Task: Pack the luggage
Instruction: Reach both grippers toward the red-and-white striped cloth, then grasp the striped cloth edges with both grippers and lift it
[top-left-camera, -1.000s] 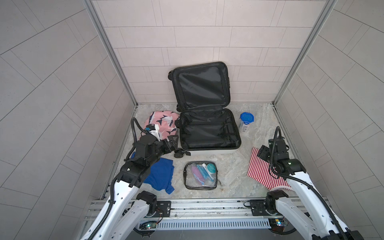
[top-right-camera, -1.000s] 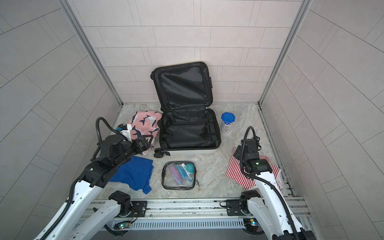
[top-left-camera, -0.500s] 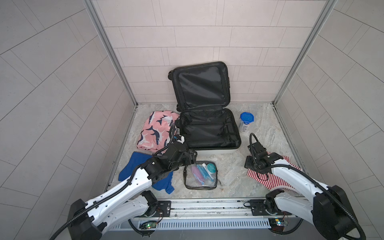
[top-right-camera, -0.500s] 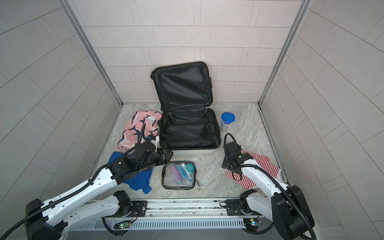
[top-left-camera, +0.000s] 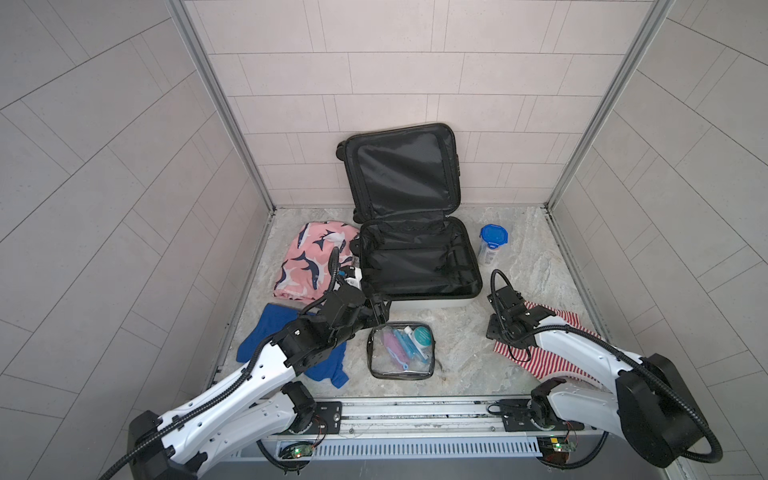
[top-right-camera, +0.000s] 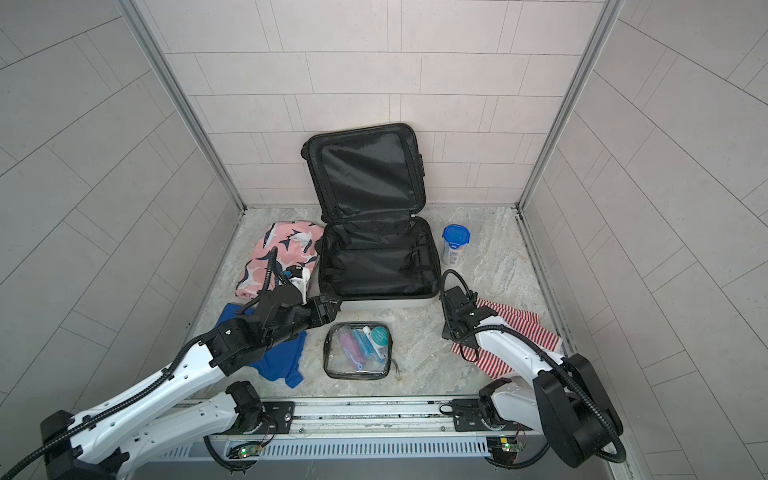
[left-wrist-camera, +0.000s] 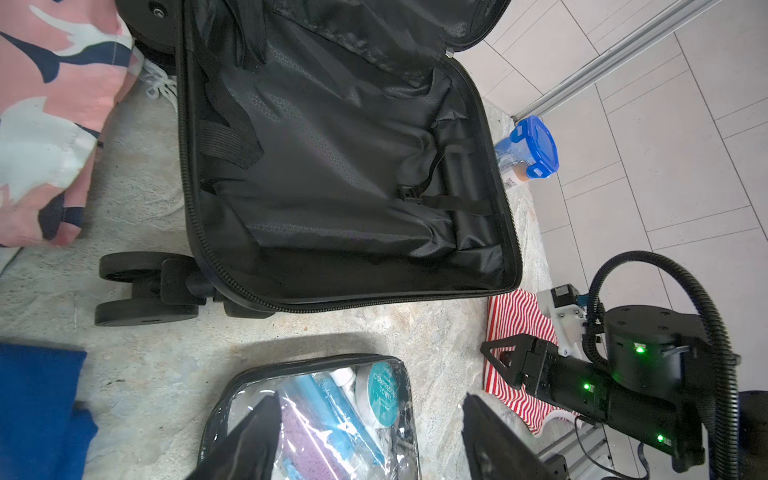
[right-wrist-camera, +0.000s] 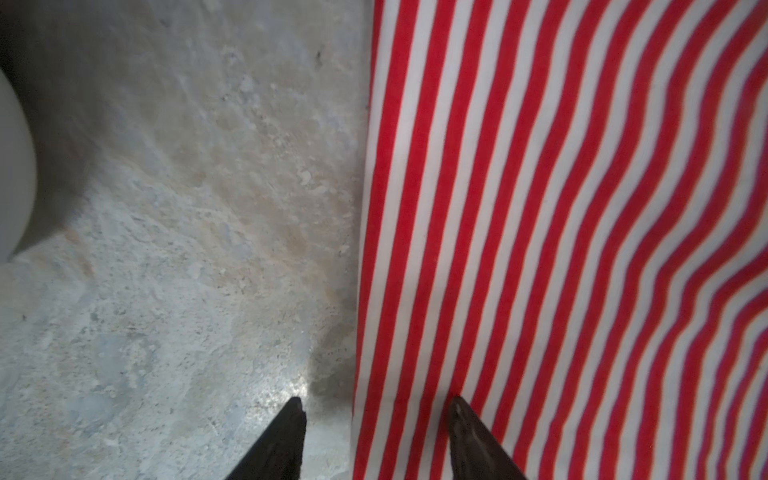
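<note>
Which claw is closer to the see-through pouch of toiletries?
Left. The left gripper hovers at the edge of the clear pouch nearest the suitcase, jaws open. The right gripper is well off to the side, straddling the edge of the red-striped cloth.

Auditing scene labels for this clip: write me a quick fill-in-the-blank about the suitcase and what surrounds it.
The open suitcase is ____ inside. The left gripper hangs open over the toiletry pouch, where a round pack reads Compressed ____. The right gripper straddles the edge of a cloth striped white and ____.
Missing: empty; Towel; red.
</note>
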